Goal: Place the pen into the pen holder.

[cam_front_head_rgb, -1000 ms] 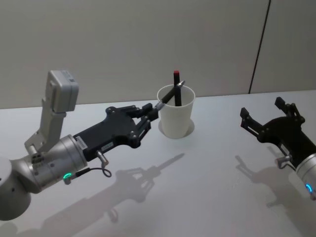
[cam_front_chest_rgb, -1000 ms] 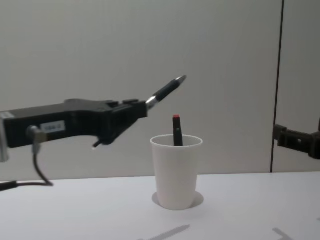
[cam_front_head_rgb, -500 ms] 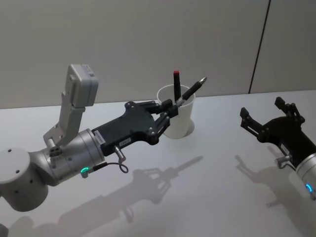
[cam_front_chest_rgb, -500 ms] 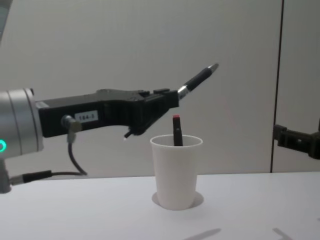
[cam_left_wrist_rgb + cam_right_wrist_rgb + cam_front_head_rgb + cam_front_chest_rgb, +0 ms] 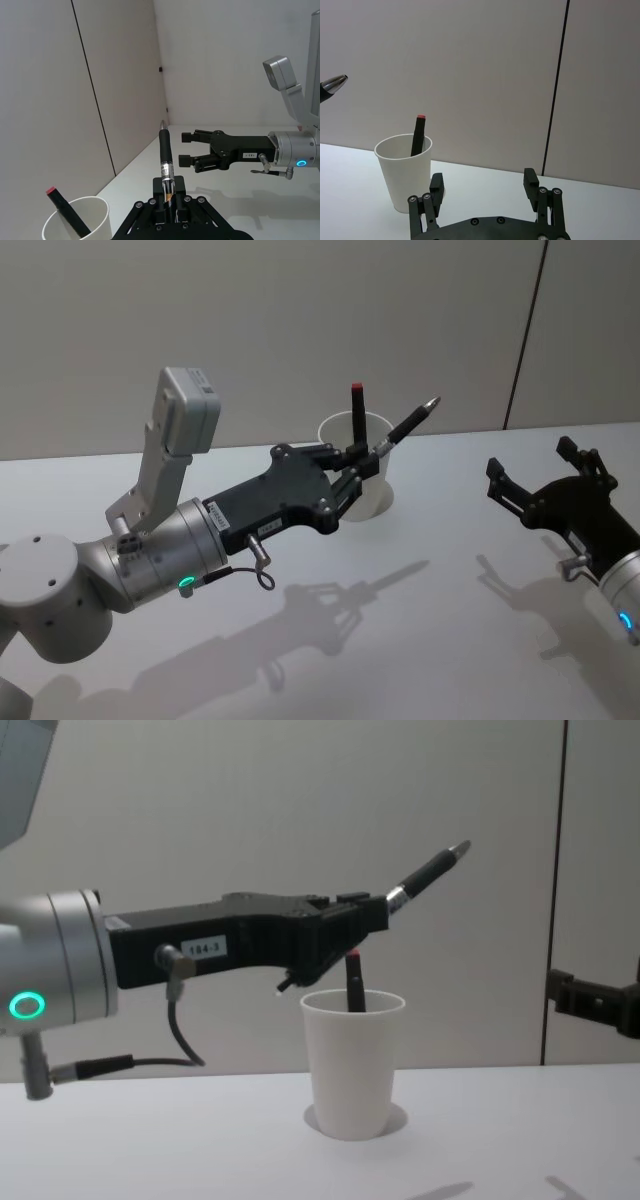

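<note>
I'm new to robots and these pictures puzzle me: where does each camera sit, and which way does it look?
Head: high, looking down at the table; left arm, right arm, left claw holding the pen near the pen holder.
Chest: lower, looking across it; left arm, right claw at the edge.
Left wrist: on the left arm, looking along the pen towards the right claw.
Right wrist: on the right arm, looking past its open claw.
All four share the pen holder.

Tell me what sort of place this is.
Probably a robot lab or test bench: a bare white table against plain wall panels, a paper cup serving as pen holder, the left claw over it gripping a pen, the right claw open at the right.
</note>
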You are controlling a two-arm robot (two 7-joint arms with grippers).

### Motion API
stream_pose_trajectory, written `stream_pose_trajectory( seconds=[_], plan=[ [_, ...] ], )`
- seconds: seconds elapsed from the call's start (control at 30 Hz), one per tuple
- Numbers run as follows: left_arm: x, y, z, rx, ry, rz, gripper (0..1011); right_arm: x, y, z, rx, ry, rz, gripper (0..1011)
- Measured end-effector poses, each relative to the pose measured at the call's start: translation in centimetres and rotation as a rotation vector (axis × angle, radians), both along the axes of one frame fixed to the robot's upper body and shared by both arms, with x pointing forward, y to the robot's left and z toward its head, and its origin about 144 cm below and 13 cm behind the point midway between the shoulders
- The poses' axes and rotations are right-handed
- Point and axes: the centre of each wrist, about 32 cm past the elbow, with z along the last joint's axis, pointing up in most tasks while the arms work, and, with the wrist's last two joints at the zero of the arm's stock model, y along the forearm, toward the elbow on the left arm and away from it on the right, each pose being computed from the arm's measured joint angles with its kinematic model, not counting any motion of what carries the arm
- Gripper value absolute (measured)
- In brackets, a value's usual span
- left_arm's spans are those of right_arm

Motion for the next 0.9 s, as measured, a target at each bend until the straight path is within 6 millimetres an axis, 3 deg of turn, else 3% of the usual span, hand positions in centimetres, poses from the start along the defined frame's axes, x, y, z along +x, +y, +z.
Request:
stream_pose_trajectory(
  seconds=[0.4, 0.9],
  plan=[
    [0.1, -0.3, 0.1, 0.002, -0.002, -0.009, 129, -0.2, -0.2, 0.0, 0.011, 0.002, 0.013, 1002],
    [0.1, -0.5, 0.1, 0.003, -0.003, -0.012, 129, -1.9, -0.9, 0.5, 0.111, 0.023, 0.071, 1002]
  ],
)
